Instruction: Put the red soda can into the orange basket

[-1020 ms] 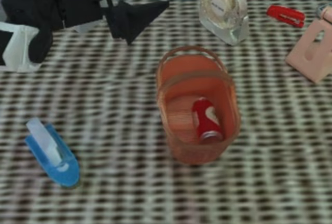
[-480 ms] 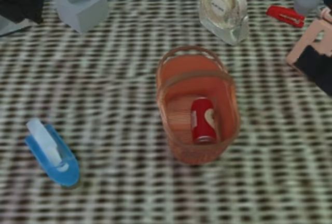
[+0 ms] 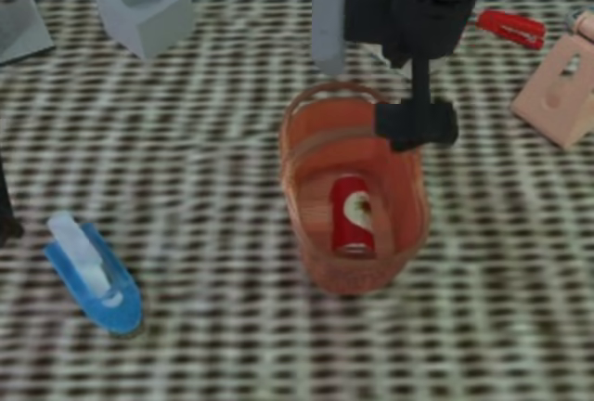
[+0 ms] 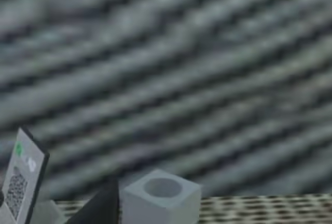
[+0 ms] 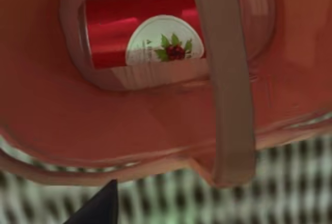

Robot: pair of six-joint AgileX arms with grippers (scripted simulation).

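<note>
**A:** Where is the red soda can [image 3: 353, 216]?

**B:** Inside the orange basket [image 3: 291, 189], lying on its side on the bottom, silver end toward the near rim. It has slid slightly to the left compared with half a second ago.

**A:** And the arms?

**B:** That is the big change. Half a second ago the right arm only showed at the right edge of the desk [image 3: 204, 160], by the pink block [image 3: 555, 93]. Now it reaches over the far side of the basket, with the right end effector [image 3: 416, 124] above the far rim, next to where the handle meets it. It also covers the small fan that was in plain sight before.

**A:** Is it released or clenched?

**B:** I cannot tell. The right wrist view shows the can's white label through the basket's open top, with the handle [image 5: 228, 79] crossing in front.

**A:** And the left one?

**B:** The left arm [image 3: 5, 208] has left the far-left corner and is just a sliver at the left edge. I cannot tell the state of the left end effector [image 4: 104, 211] either. Its camera sees the grey cube [image 3: 144, 8], which has a round hole in its top.

**A:** What else is unchanged?

**B:** The blue object [image 3: 95, 273] and the red stapler [image 3: 510, 27] sit where they were.
</note>
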